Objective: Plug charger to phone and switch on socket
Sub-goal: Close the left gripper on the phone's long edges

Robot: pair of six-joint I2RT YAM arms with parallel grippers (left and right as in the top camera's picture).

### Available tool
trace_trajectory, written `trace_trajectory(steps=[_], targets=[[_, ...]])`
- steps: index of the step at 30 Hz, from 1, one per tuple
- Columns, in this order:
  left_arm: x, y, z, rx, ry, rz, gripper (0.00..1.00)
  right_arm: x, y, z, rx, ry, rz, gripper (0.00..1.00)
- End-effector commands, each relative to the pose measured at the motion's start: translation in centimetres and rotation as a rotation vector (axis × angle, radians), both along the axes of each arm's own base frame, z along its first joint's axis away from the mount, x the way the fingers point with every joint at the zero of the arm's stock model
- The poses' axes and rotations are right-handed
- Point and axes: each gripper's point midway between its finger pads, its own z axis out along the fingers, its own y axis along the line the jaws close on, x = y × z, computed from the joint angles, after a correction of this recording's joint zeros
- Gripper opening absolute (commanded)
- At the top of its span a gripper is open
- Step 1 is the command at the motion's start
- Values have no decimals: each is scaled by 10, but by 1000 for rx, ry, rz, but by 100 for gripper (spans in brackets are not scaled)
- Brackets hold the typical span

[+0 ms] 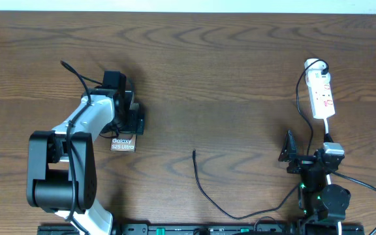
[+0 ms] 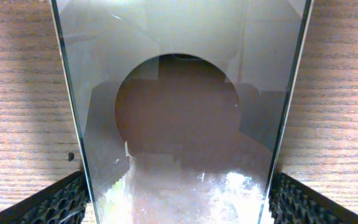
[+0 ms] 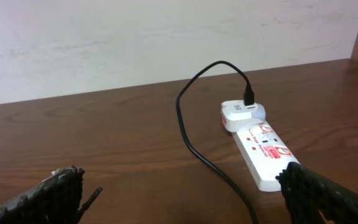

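The phone (image 1: 123,144) lies flat on the table at the left, its white "Galaxy S25 Ultra" text showing below my left gripper (image 1: 128,121). In the left wrist view its glossy face (image 2: 179,112) fills the space between my open fingers (image 2: 48,205), whose pads sit right beside its long edges. Whether they touch it I cannot tell. The white socket (image 1: 322,95) lies at the far right, also in the right wrist view (image 3: 263,152). The charger cable (image 1: 207,196) runs from its plug (image 3: 248,98) to a free tip (image 1: 194,153) mid-table. My right gripper (image 3: 185,208) is open and holds nothing, short of the socket.
A white adapter (image 3: 241,115) sits at the socket's far end, with the black plug in it. The cable loops on the table (image 3: 191,140) between my right gripper (image 1: 307,150) and the socket. A pale wall lies behind the table's far edge (image 3: 104,93).
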Motion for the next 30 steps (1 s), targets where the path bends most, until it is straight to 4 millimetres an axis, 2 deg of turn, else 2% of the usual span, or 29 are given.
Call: trace_trajectory(steps=[1, 3, 13, 21, 28, 30], targets=[[-11, 2, -8, 11, 36, 12, 91, 0, -1, 0, -10, 0, -4, 99], [-11, 2, -8, 11, 36, 12, 87, 0, -1, 0, -10, 0, -4, 99], [-12, 2, -8, 11, 36, 12, 86, 0, -1, 0, -10, 1, -5, 99], [-12, 2, -8, 11, 36, 12, 80, 0, -1, 0, -10, 0, -5, 99], [-12, 2, -8, 11, 36, 12, 71, 0, -1, 0, -10, 1, -4, 99], [-12, 2, -8, 11, 36, 12, 66, 0, -1, 0, -10, 1, -5, 99]])
